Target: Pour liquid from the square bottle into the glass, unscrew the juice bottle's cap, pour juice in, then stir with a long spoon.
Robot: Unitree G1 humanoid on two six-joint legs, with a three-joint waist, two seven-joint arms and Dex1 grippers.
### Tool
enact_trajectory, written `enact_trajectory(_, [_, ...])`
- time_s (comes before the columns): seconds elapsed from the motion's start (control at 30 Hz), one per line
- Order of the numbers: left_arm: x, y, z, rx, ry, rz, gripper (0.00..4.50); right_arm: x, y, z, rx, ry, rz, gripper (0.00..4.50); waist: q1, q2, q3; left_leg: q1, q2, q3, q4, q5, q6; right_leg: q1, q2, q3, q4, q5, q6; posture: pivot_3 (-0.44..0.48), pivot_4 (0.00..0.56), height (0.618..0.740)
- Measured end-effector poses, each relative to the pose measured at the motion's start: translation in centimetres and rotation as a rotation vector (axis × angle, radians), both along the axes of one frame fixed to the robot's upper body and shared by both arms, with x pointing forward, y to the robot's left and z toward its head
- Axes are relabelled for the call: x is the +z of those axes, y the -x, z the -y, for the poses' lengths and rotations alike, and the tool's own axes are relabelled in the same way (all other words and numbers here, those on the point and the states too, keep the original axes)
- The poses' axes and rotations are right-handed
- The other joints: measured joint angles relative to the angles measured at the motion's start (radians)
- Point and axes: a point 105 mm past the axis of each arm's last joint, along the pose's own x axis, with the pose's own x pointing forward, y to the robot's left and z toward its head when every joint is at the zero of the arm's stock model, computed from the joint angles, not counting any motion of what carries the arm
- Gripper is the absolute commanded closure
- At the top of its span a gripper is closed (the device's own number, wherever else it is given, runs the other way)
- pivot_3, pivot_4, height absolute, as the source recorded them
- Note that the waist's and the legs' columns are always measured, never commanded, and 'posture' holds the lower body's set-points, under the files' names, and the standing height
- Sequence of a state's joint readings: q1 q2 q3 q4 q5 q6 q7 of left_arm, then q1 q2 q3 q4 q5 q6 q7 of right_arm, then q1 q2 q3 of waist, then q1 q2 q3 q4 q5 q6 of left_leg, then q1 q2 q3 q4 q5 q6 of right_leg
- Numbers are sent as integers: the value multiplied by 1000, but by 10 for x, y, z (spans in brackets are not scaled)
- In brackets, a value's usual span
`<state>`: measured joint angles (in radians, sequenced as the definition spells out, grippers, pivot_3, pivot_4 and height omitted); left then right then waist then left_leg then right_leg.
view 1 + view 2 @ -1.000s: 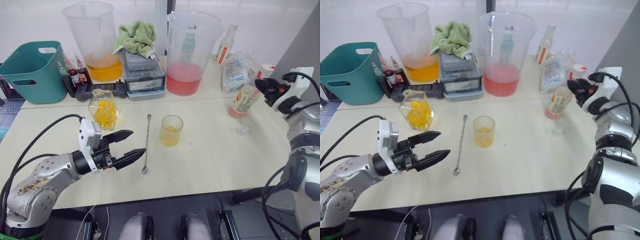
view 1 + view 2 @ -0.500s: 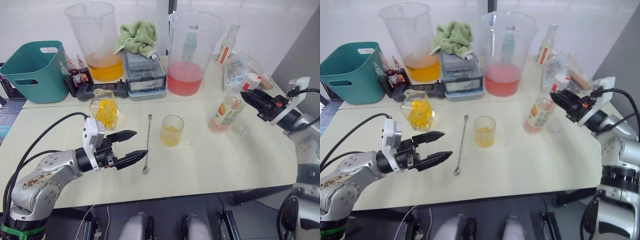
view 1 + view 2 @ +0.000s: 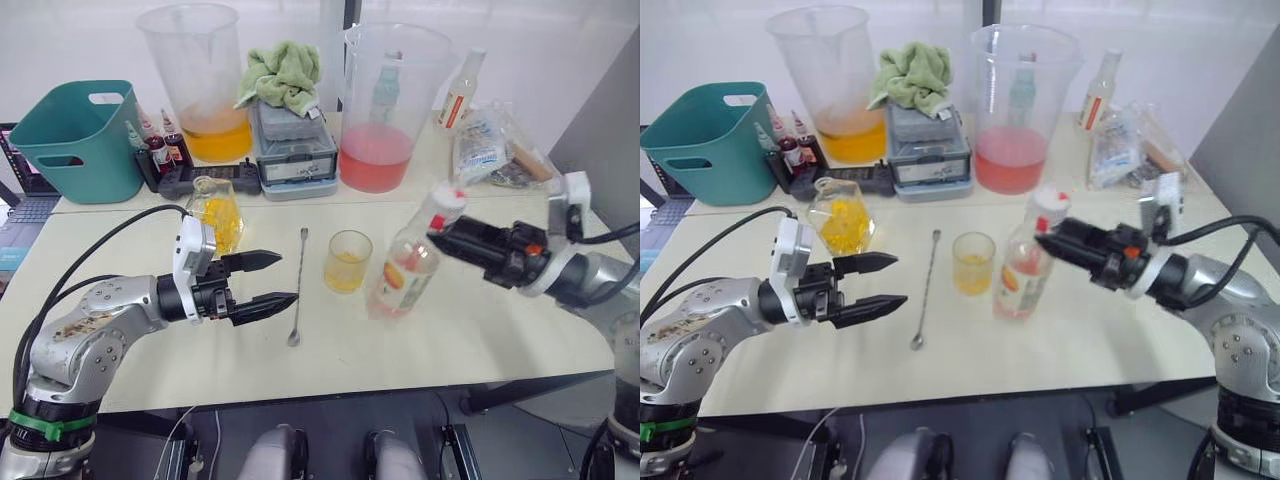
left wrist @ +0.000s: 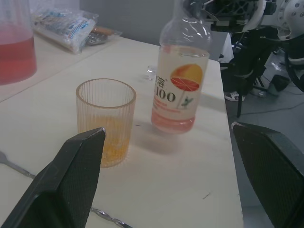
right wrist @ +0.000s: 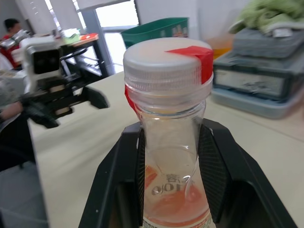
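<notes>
Black fingers of the left gripper stand spread and empty, just short of the long spoon lying beside the glass. On the glass's other side, the right gripper pinches the tilted juice bottle below its cap; its base is just above the table. Behind the left gripper, the square bottle is partly hidden.
</notes>
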<state>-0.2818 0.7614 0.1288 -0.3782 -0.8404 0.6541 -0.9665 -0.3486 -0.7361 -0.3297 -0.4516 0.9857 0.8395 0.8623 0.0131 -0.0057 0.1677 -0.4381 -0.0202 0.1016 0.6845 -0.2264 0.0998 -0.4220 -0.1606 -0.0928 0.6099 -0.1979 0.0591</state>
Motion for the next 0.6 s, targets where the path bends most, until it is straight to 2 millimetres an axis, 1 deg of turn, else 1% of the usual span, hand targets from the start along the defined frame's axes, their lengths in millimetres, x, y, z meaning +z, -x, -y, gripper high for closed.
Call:
enact_trajectory(0.07, [-2,1,1,-14,-12,-4,0,0,12,-19,80,2,13,3403,0,0,0,0,0,0,0,0,-1,0,0,0,0,0,0,0,150,740])
enact_trajectory(0.13, [-2,1,1,-22,-17,-4,0,-4,18,-30,121,27,19,3403,2,0,0,0,0,0,0,-1,-1,0,0,0,0,0,0,0,150,740])
enact_trajectory(0.23, [-3,1,0,-23,-37,-2,0,-10,17,-43,119,19,34,3403,5,-1,0,0,0,0,0,-1,-2,0,0,0,-1,0,0,0,150,740])
enact_trajectory(0.43, [-9,0,-4,-12,-96,2,0,-25,7,-52,38,25,86,3403,5,-1,0,0,0,0,0,-1,-2,0,1,0,0,0,0,0,150,740])
enact_trajectory(0.53, [-10,0,-4,-12,-107,1,0,-38,6,-55,22,35,72,3403,5,-1,0,0,0,0,0,-1,-2,0,1,0,0,0,0,0,150,740])
enact_trajectory(0.6, [-11,1,-5,-13,-108,-1,0,-41,6,-56,14,26,77,3403,3,-1,0,0,0,0,0,-1,-2,0,1,0,0,0,0,0,150,740])
